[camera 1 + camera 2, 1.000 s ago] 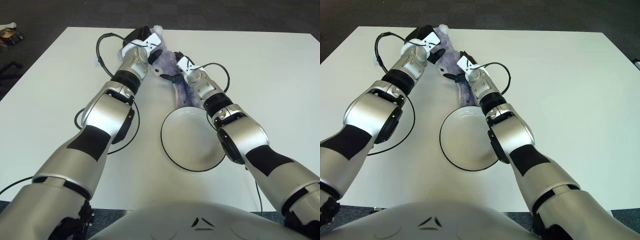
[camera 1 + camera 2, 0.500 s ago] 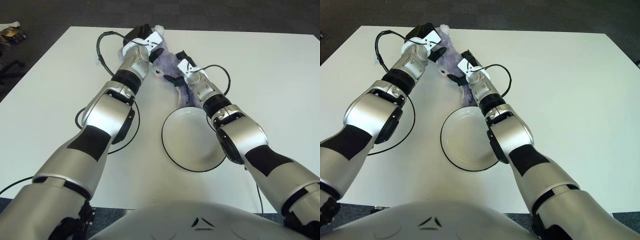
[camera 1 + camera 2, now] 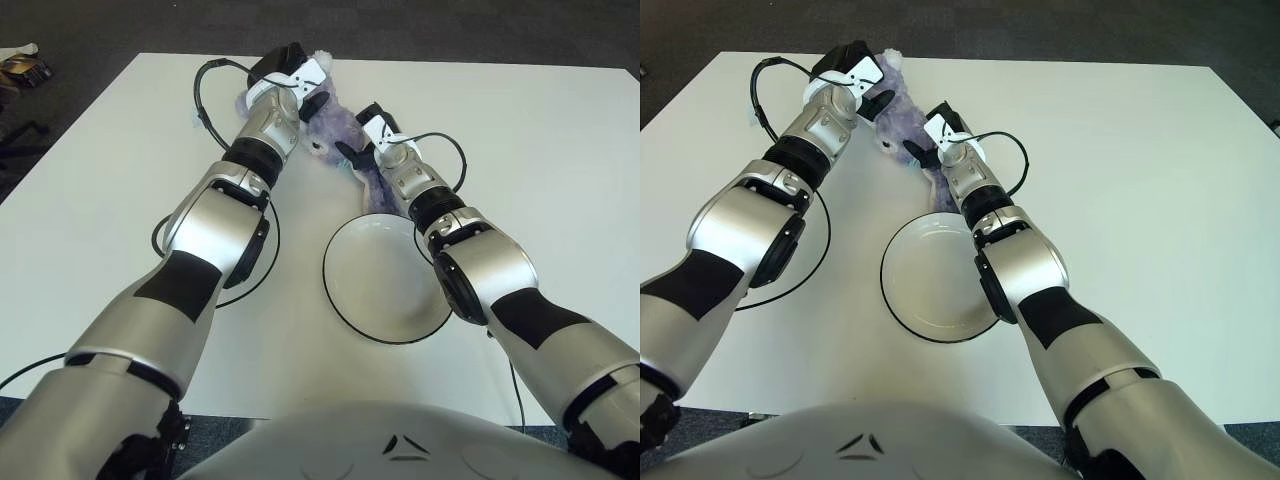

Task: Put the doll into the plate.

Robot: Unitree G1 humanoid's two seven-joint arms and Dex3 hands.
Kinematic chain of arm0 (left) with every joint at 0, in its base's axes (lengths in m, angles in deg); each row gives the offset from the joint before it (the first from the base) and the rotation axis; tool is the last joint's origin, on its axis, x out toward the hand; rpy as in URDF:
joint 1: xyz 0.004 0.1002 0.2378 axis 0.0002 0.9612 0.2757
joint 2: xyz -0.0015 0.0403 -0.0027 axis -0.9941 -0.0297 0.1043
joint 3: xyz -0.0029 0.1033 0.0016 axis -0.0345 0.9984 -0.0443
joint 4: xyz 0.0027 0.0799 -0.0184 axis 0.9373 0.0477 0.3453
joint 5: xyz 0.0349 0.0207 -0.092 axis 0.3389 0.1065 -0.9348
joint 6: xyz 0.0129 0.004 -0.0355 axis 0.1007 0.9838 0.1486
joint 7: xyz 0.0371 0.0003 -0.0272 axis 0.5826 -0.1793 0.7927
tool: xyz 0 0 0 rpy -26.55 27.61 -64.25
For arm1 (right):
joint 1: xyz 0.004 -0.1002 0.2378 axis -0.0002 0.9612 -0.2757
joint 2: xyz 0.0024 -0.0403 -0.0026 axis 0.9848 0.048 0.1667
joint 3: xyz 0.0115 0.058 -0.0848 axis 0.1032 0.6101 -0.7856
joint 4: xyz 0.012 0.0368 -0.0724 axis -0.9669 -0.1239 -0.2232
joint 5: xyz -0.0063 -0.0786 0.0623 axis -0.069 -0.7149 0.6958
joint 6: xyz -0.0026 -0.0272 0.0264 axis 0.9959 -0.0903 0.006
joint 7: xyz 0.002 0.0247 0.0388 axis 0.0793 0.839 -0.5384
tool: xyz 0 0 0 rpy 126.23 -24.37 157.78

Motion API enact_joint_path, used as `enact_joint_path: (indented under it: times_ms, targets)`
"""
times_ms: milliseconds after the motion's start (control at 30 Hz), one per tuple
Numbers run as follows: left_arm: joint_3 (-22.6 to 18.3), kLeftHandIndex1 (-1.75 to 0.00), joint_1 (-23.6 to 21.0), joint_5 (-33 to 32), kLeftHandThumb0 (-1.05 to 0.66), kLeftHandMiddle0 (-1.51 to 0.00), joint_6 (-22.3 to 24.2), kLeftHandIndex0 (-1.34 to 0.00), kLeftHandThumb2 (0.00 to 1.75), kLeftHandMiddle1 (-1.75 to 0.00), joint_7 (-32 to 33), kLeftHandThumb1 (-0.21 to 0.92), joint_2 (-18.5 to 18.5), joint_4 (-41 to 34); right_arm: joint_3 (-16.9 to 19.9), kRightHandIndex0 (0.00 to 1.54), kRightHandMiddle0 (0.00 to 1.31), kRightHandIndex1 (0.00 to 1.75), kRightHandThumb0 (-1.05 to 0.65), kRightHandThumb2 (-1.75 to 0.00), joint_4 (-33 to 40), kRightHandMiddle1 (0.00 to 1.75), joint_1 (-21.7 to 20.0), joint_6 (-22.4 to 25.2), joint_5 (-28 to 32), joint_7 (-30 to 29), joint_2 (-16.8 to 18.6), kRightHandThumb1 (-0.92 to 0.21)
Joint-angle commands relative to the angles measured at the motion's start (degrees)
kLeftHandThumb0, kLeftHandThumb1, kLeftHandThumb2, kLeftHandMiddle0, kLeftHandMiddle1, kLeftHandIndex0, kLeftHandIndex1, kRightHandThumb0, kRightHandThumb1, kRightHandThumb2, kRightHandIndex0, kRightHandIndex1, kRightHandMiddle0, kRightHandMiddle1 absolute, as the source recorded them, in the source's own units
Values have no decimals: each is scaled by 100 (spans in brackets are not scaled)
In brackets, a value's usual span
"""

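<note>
Looked down from the robot's head onto a white table [image 3: 560, 150]. Showed a purple plush doll [image 3: 335, 128] lying near the far edge of the table, a little left of the middle, and well short of its goal.

Found the left hand [image 3: 292, 82] at the doll's far, upper end, pressed against the plush. Found the right hand [image 3: 368, 132] at the doll's near, right side, likewise against it, so that the doll sat sandwiched between the two hands. Found the left hand mostly closed and the right partly closed, but could not tell of either hand whether it truly had hold of the doll rather than merely touching it.

Showed a round white plate [image 3: 335, 300] with a dark rim nearer the robot, around the middle of the table, under the right forearm, with nothing in it. Placed the doll's near end just beyond the plate's far rim, not inside it.

Also showed black cable [image 3: 205, 95] looping from the left wrist over the table.

Judged the task as barely begun: doll reached and bracketed, but not yet lifted clear, carried toward the robot, or set down in the plate.
</note>
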State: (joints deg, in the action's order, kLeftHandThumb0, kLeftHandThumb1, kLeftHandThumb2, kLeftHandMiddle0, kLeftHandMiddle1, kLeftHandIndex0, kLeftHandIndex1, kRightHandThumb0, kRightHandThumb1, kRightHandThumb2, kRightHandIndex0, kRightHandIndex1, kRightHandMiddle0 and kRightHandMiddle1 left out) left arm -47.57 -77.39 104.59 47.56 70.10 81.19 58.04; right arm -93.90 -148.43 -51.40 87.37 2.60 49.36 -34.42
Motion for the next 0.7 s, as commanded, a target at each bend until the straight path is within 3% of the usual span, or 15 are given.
enact_joint_path:
  times_ms: [0, 433, 667]
  targets:
    - [-11, -144, 114, 2, 0, -68, -33, -70, 121, -153, 48, 26, -37, -39, 169, 63, 70, 174, 48, -134, -267, 175, 308, 123, 132, -112, 35, -29]
    - [27, -141, 118, 42, 0, -73, -35, -67, 120, -153, -4, 26, -69, -66, 247, 72, 88, 175, 53, -148, -390, 175, 274, 75, 85, -147, -44, -18]
    - [44, -142, 161, 45, 0, -76, -108, -65, 119, -149, -81, 26, -146, -149, 247, 74, 95, 175, 54, -152, -238, 175, 222, 133, 68, 45, -286, -15]
